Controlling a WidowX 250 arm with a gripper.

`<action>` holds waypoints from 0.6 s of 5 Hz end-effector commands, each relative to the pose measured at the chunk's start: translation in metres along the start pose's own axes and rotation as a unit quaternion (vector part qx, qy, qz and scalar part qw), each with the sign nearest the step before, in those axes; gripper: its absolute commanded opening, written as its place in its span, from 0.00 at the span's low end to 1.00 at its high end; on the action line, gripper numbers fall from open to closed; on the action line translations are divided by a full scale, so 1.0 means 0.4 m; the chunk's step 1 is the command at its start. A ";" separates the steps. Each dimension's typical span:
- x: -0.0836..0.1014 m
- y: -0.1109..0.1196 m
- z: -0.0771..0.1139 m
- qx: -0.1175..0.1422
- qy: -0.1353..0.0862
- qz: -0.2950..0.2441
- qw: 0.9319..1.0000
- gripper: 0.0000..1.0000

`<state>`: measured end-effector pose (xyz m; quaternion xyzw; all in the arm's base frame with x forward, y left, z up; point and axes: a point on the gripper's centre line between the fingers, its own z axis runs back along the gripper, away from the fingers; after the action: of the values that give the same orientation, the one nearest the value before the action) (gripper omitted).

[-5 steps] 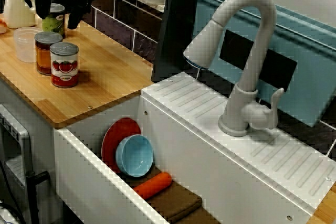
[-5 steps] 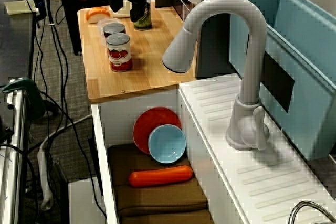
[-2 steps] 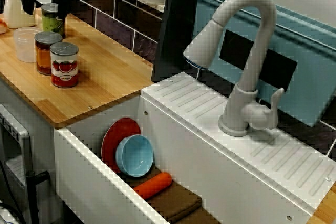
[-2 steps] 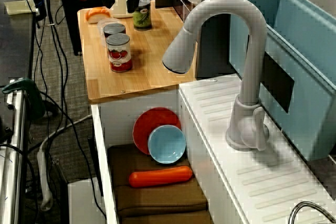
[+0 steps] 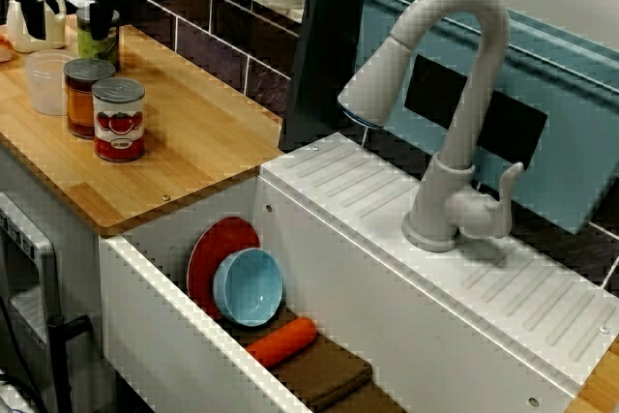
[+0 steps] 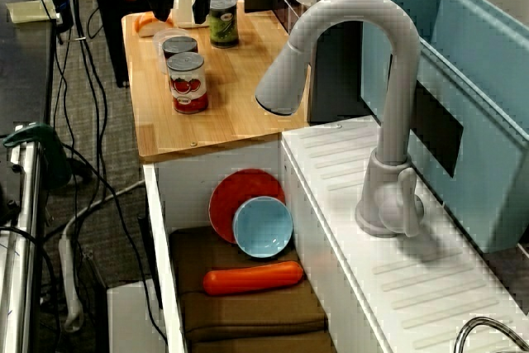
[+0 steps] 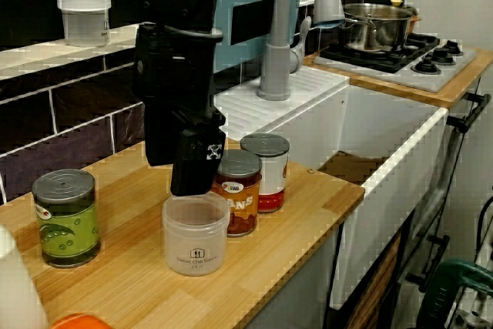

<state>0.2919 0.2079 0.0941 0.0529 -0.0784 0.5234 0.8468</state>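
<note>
- Four containers are crowding the left end of the bench (image 5: 193,132), and the gripper (image 7: 192,179) is hanging just above the clear plastic cup (image 7: 195,235), its jaws looking spread and carrying nothing.
- Coming straight down is risking a fingertip catching the cup's rim and tipping it, since it is looking light and empty.
- Swinging sideways at this height is threatening the orange-labelled can (image 7: 237,190) and tomato can (image 7: 264,171) just beside the cup; the green-labelled can (image 7: 66,217) is standing apart.
</note>
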 end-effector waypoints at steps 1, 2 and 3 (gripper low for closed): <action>-0.002 0.020 0.001 -0.007 -0.030 0.013 0.999 1.00; -0.012 0.020 -0.015 -0.010 -0.023 0.023 0.999 1.00; -0.024 0.018 -0.029 -0.013 -0.005 0.036 0.999 1.00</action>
<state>0.2893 0.2011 0.0774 0.0363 -0.0818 0.5534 0.8281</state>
